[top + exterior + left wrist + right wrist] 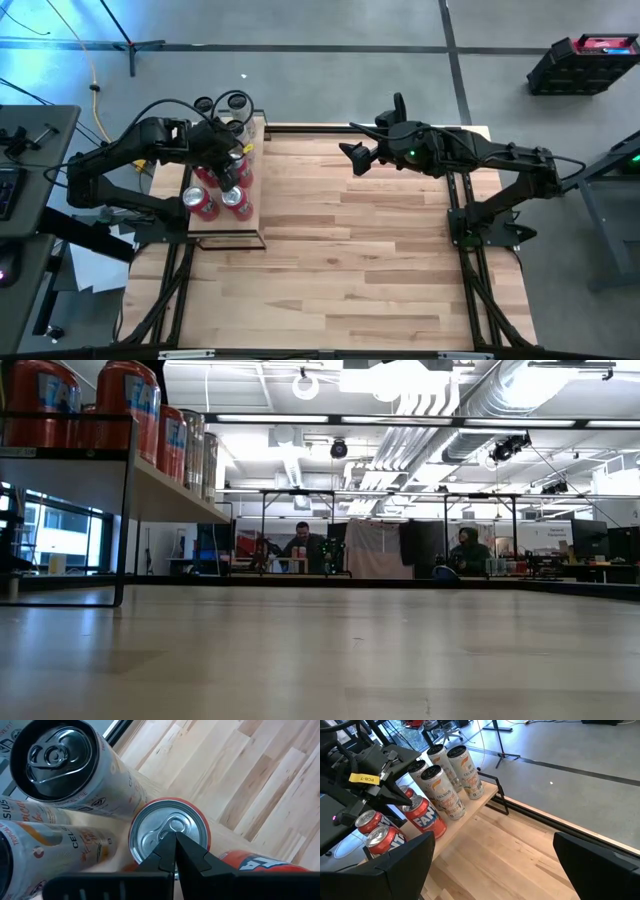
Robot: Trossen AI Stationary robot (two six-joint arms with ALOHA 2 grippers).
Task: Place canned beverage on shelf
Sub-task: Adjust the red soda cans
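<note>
Left gripper (175,851) pinched together, directly above upright red can (169,831) on shelf (256,190), probably touching lid; right gripper (352,157) spread wide, idle toward 3 o'clock, well apart

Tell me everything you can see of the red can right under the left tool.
The red can stands upright on the pale-wood shelf, near its edge toward the open table. It looks like aluminium: a silver lid with the pull tab flat and unopened, and an orange-red body with blue-and-white lettering. The left tool, shut, sits just above its lid; whether it touches cannot be told. Tall white Celsius cans stand beside it and more red cans on its other side.
</note>
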